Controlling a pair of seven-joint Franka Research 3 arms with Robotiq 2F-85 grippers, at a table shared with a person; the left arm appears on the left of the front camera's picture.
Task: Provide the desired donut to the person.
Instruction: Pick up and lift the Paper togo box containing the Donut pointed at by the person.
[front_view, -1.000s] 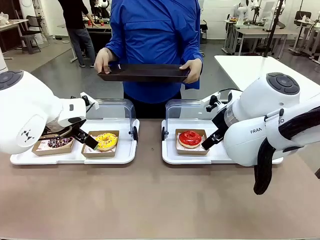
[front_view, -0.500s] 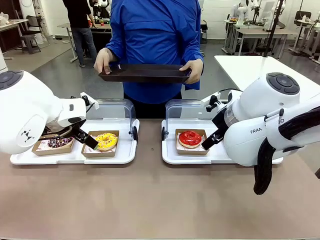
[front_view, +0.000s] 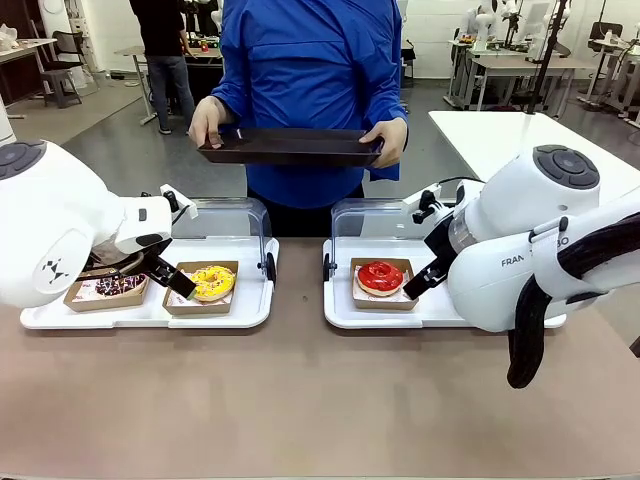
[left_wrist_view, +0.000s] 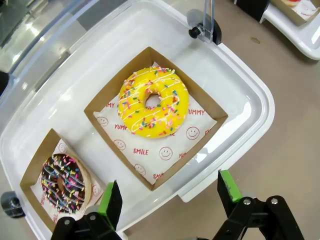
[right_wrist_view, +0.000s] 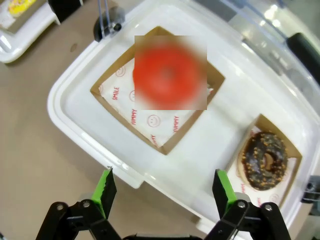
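Hovering, both spread: left tool (left_wrist_view: 169, 190) | right tool (right_wrist_view: 164, 184) | glossy yellow sprinkled ring donut (left_wrist_view: 152, 102) | square cardboard box (left_wrist_view: 196, 95)

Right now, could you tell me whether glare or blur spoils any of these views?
Left wrist view: sharp; the yellow sprinkled donut reads clearly, with soft reflections on the clear plastic lid. Right wrist view: a square blurred patch covers the red glazed donut, while the chocolate nut-topped donut is crisp. Front view: even light, soft shadows on the brown table.
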